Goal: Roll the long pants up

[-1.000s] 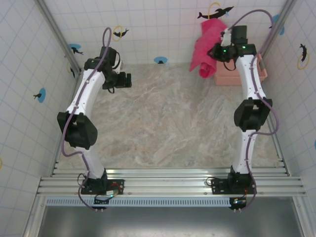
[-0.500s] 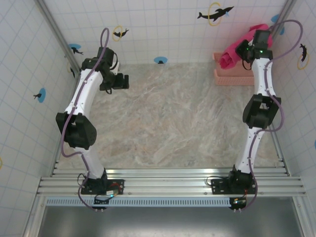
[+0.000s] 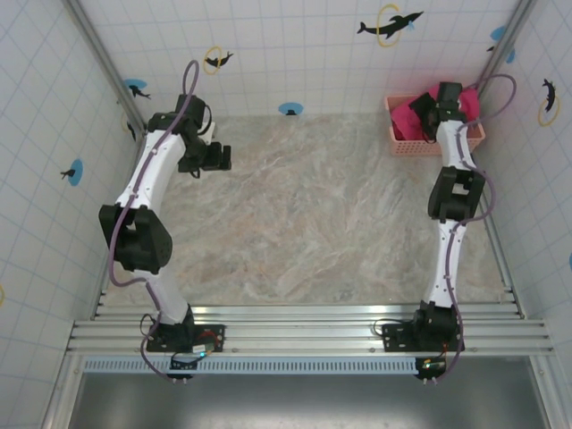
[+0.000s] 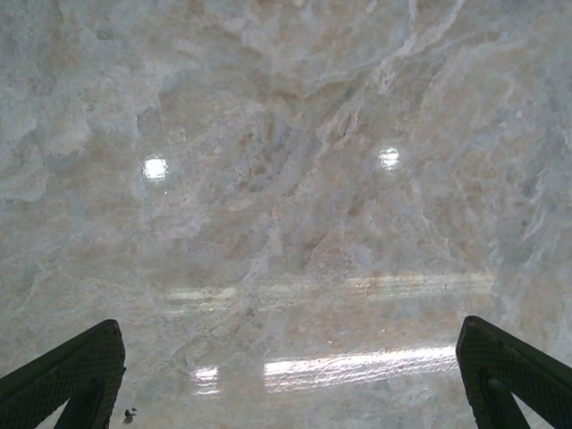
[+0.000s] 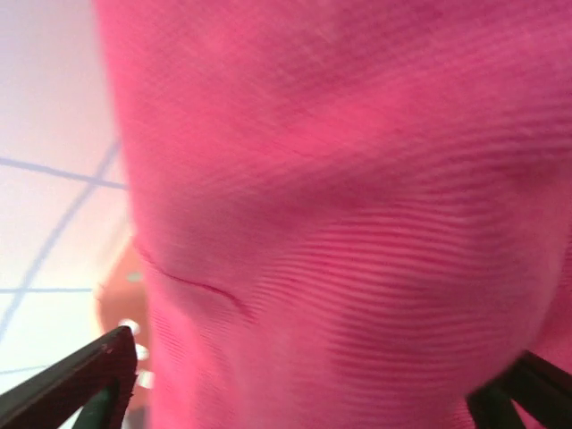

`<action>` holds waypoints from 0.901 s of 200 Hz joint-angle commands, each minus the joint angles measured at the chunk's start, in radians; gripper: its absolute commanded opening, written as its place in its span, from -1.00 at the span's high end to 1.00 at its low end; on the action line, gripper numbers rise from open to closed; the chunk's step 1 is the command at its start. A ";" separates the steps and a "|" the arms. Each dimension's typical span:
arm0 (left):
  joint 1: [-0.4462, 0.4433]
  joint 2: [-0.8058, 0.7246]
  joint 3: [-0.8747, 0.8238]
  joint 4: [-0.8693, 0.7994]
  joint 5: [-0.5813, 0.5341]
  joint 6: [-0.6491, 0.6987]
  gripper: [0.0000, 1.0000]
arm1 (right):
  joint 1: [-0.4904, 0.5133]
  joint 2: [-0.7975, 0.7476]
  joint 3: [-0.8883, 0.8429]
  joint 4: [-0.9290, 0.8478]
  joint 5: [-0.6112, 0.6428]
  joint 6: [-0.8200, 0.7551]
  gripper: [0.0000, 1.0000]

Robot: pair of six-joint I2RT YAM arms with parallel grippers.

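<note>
The long pants are a bright pink-red bundle lying in the salmon-pink basket at the back right corner. My right gripper hovers right over them. In the right wrist view the ribbed pink fabric of the pants lies close under the camera, and the right gripper is open, one finger at each bottom corner with the cloth between them, ungripped. My left gripper hangs open over bare marble at the back left; the left gripper has nothing between its fingers.
The basket stands against the tiled back wall and the right frame post. The marble tabletop stretches between the two arms. Tiled walls close in the left, back and right sides.
The right arm carried the hanging pants rightward and back over the basket, lowered them in, and its jaws went from shut to open. The left arm hardly moved.
</note>
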 commanded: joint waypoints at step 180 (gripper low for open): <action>0.065 -0.269 -1.116 1.470 0.012 0.404 -0.95 | 0.203 -1.652 -2.080 0.674 0.295 -0.869 -0.96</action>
